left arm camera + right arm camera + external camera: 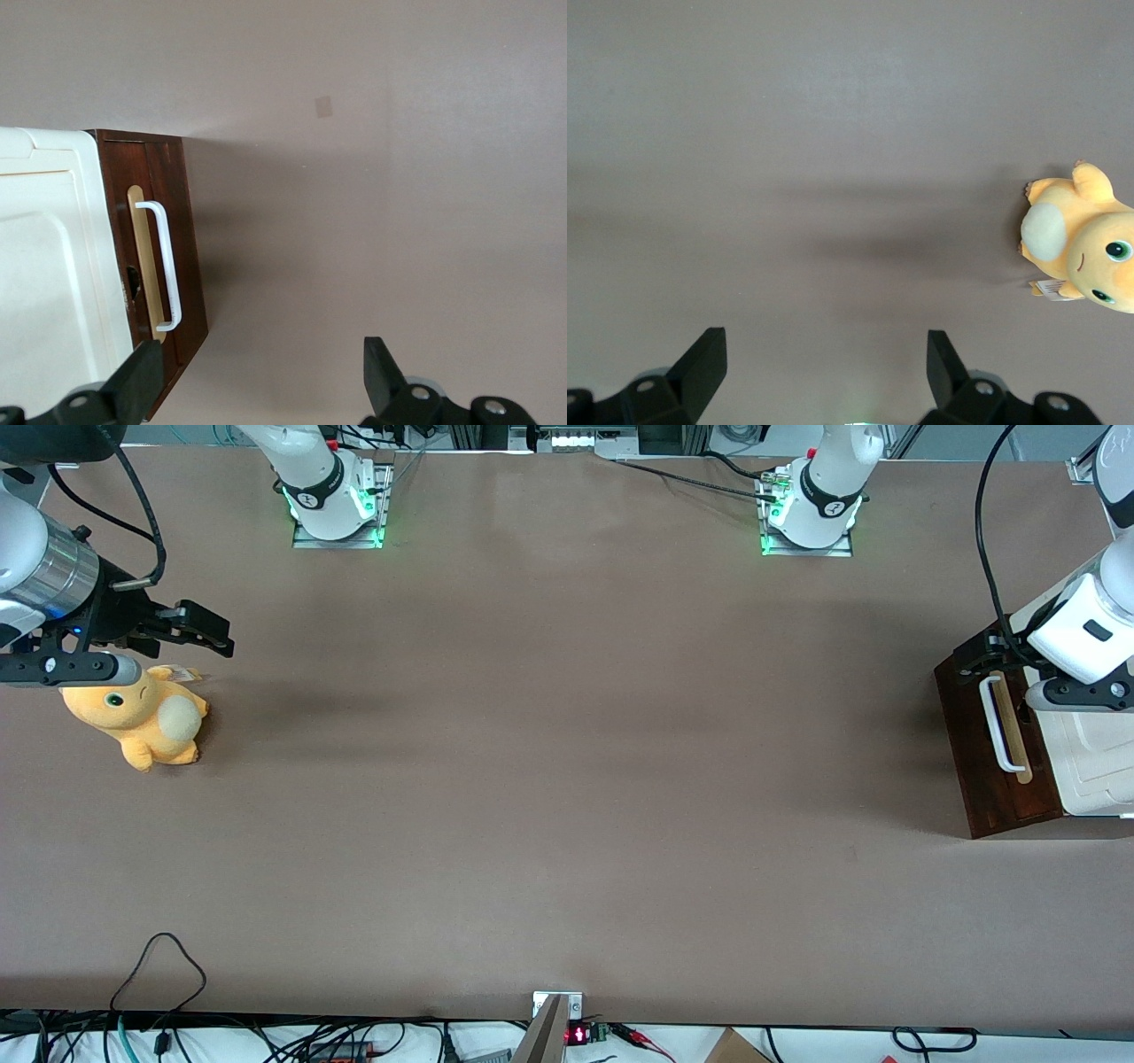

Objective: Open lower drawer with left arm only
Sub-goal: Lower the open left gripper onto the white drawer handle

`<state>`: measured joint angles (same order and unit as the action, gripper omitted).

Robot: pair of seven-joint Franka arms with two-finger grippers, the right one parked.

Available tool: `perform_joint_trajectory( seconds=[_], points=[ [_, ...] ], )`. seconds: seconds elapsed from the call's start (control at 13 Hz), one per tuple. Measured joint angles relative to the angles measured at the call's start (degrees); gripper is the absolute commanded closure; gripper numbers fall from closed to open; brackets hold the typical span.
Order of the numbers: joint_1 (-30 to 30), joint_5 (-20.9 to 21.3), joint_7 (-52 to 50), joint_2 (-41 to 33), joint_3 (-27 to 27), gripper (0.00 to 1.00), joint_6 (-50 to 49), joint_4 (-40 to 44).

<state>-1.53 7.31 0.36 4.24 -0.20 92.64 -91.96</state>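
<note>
Hovering above the cabinet (1094, 766) at the working arm's end of the table (567, 779), the left arm (1085, 624) is carrying its gripper (992, 660) just over the end of the white handle (997, 726) that lies farther from the front camera, as the front view shows; the lower drawer (983, 779) is sitting flush and unopened, its dark front facing the middle of the table, while a yellow plush toy (142, 713) is lying well away toward the parked arm's end. Looking down from the left wrist, the camera is showing the gripper (261, 376) with its black fingers (137, 381) spread wide and holding nothing, the drawer (168, 239) and handle (164, 266) lying off to one side of the gap rather than between the fingers. From the right wrist, only the toy (1081, 235) and bare table (788, 177) are showing. Closing from here would likely be catching air or only the handle's tip, and a pull on a poor grip risks slipping off or dragging the whole cabinet.
</note>
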Motion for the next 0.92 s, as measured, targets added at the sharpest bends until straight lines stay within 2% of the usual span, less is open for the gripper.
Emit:
perform_joint_trajectory(
  seconds=[0.15,0.23,0.38,0.69,0.92],
  points=[
    [0.00,1.50,-0.21,0.13,-0.23,0.01,-0.25,-0.06],
    [0.01,4.48,-0.91,0.29,-0.91,0.01,-0.48,-0.32],
    [-0.01,13.00,-5.73,0.81,-4.32,0.01,-1.06,-2.51],
    [-0.40,30.45,-19.61,2.71,-12.28,0.01,-2.14,-12.03],
    [-0.83,43.69,-28.53,5.45,-14.36,0.01,-2.13,-20.97]
  ],
)
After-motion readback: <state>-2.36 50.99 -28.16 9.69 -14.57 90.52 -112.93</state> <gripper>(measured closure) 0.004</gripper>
